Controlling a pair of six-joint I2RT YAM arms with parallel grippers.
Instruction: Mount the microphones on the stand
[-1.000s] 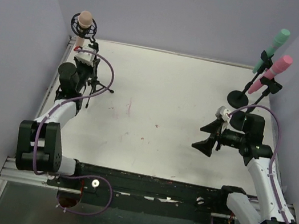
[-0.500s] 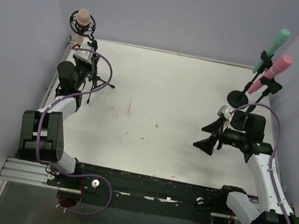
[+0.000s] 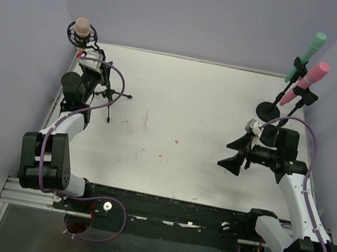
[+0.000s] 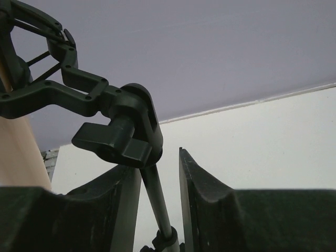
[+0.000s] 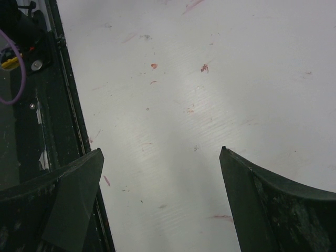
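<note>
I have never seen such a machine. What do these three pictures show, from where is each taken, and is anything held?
These are two robot arms bolted at a white table's near edge. The large picture looks down from above and behind them; the other two come from a camera on each wrist, showing that arm's own fingers. At the far left, a peach microphone sits in the clip of a tripod stand. The left gripper has its fingers either side of that stand's pole, with a gap, so it is not clamped. At the far right, a green microphone and a pink microphone are on their stands. The right gripper is wide open over the table, holding nothing.
</note>
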